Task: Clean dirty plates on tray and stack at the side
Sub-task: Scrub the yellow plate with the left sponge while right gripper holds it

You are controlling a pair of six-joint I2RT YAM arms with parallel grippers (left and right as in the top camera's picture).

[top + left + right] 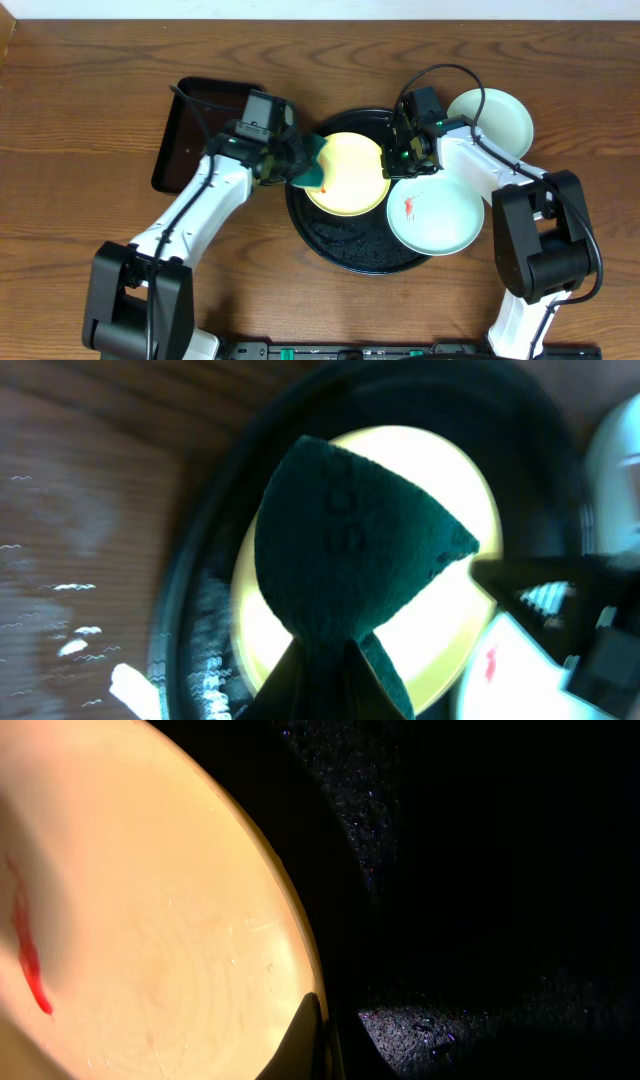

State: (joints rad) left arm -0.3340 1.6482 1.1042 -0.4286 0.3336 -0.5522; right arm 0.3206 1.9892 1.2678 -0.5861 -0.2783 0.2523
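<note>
The yellow plate (350,178) lies inside the tray (345,258), in its upper-left part as the overhead view shows it. The right gripper (398,165) is pinched on that plate's right-hand lip, near the tray's middle. In the right wrist view its fingertips (300,1048) meet over the rim with no gap showing, and a thin red streak (28,960) marks the plate's face. The left gripper (296,168) is clamped on a green scouring pad (316,165), which hangs over the yellow plate's left side just inside the tray's left rim. Whether the pad touches the plate I cannot tell. A pale plate (440,222) with a red smear lies across the tray's right rim, partly overhanging it. A third whitish plate (495,120) sits off the tray, beyond its upper-right rim. A smaller rectangular tray (195,130) lies to the round tray's left. The plates look stiff, light and glossy, so one would likely skate across the tray under a wipe unless held. The raised lip seems the only purchase for thin fingers, one above and one below. Being hard ware, they may chip, so stacking wants a low, gentle set-down. The pad looks soft and should give under pressure.
</note>
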